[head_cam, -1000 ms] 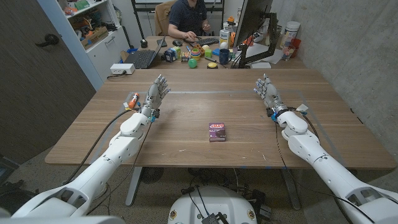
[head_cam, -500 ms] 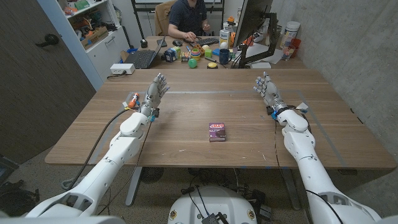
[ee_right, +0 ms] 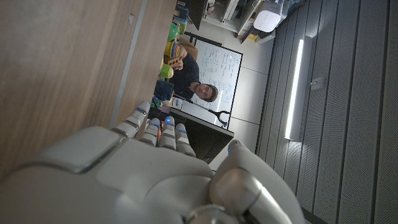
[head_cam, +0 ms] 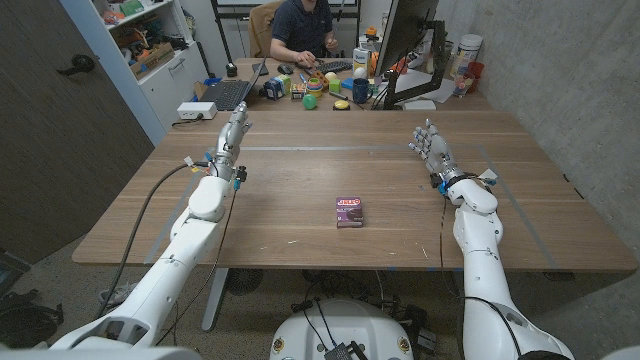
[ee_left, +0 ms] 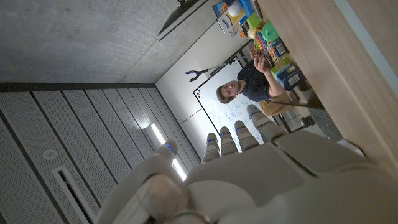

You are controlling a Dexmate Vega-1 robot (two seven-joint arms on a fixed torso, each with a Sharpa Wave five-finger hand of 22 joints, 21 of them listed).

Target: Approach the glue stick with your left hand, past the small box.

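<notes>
Head view: the left hand (head_cam: 234, 128) hovers empty, fingers straight and close together, over the worktop (head_cam: 300, 215) at ten o'clock from the small box (head_cam: 349, 211). The glue stick cannot be made out, so the approach looks barely begun. The right hand (head_cam: 429, 145) is empty, fingers apart.

The small box (head_cam: 349, 212) carries white lettering, too blurred to read reliably.

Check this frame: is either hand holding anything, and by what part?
Nothing is held. The left hand and right hand are both bare, apart from the small box lying mid-table.
</notes>
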